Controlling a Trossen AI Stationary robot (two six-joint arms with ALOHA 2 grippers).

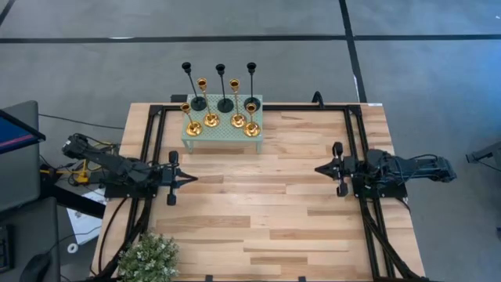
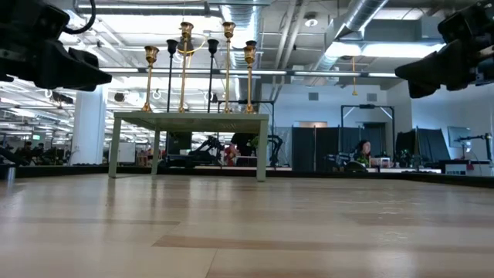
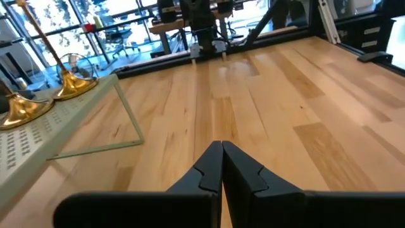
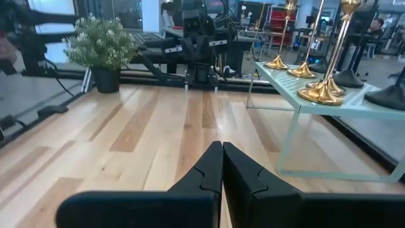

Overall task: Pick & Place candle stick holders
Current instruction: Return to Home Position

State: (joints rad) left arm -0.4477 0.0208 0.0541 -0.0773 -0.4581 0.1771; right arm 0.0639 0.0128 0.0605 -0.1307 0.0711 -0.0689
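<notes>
On the pale wooden plank table (image 1: 274, 211), against one long edge, stands the low pale-green perforated metal shelf (image 1: 225, 131), and everything else is placed from it. The two dark arms lie level over the table on the shelf's open front side, pointing at each other. The left gripper (image 1: 193, 178) hangs out from the shelf's left front corner, near it but not touching. The right gripper (image 1: 317, 168) hangs farther out, well apart from the shelf's right front corner. Each pair of fingers is pressed tip to tip and grasps nothing. A small potted green plant (image 1: 149, 257) sits at the table corner far from the shelf, on the left arm's side. All seven holders stand upright on the shelf top. The three tall, thin-stemmed matte black candle stick holders (image 1: 225, 105) form the back row. The four shiny gold candle stick holders (image 1: 211, 121) stand in front of them, the outer two nearest the shelf's front edge. None is between or touching any finger; the nearest gold one is apart from the left fingertips.
</notes>
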